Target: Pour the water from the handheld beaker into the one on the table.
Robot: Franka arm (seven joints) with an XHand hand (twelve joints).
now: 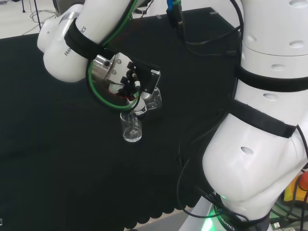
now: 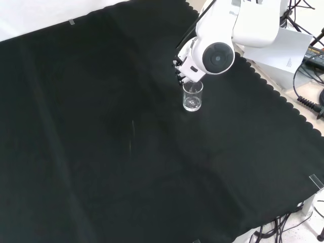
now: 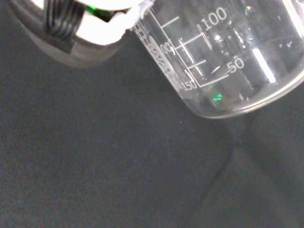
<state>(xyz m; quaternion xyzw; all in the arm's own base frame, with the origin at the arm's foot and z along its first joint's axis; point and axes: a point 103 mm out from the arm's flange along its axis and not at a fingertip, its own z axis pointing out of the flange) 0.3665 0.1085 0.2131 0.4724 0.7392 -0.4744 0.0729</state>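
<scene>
A small clear beaker stands upright on the black cloth, also plain in the front view as a beaker just below the arm's round grey cap. The black and white hand hovers right above it, fingers curled round a second clear beaker that is tipped over, its mouth leaning toward the standing one. Up close, the held beaker shows its printed scale and lies steeply tilted over the cloth. I cannot make out water in either vessel. A white part of the hand sits beside it.
Black cloth covers the bench on all sides of the beaker. The arm's big white links fill the right of the head view. Cables and a box lie past the cloth's scalloped edge at the front view's right.
</scene>
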